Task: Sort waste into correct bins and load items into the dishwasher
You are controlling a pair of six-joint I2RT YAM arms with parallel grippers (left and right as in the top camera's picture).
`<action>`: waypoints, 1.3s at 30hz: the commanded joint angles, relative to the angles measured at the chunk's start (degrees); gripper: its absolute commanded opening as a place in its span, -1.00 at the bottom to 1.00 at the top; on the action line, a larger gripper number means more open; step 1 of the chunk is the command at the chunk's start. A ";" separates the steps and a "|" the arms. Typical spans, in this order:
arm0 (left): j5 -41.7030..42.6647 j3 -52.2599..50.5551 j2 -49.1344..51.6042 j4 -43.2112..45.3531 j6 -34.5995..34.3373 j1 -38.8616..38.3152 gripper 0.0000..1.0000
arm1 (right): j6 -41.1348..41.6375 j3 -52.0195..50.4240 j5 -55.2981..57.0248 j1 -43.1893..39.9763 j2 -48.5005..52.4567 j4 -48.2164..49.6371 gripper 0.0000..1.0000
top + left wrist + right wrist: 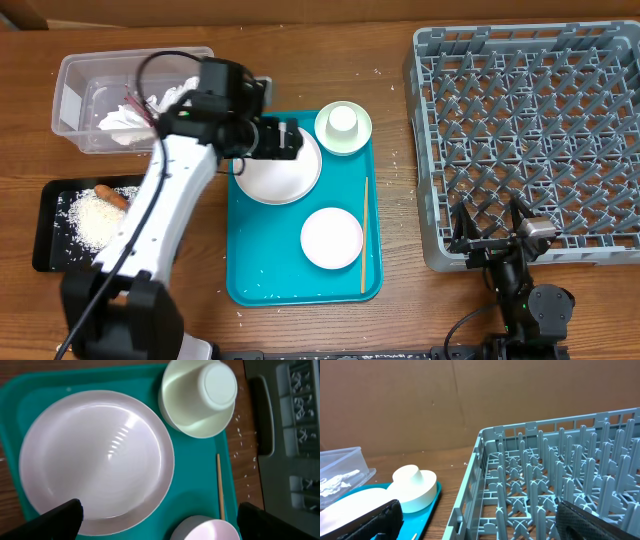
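The left fingers (55, 520) are held apart over the round pale pink plate (95, 455); the right fingers (365, 520) are spread beside the grey plastic rack (545, 485).

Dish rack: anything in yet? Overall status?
Done: napkin in the clear tub, rice and carrot in the black tray. In hand: left gripper, open, over the large plate on the teal tray; nothing gripped. Left: that plate, small bowl, cup in a bowl, chopstick. The dish rack holds nothing.

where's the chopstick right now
In the overhead view the chopstick lies lengthwise along the right edge of the teal tray, just right of the small white bowl.
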 commanded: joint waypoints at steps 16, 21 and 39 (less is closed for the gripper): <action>-13.88 1.60 2.60 -0.24 2.29 -3.45 0.84 | 0.00 -0.59 0.11 0.33 -0.66 0.22 1.00; -19.78 8.72 2.60 -5.07 0.37 0.33 0.82 | 0.00 -0.59 0.11 0.33 -0.66 0.22 1.00; -21.31 20.39 3.08 -15.28 -13.51 27.34 1.00 | 0.00 -0.59 0.11 0.33 -0.66 0.22 1.00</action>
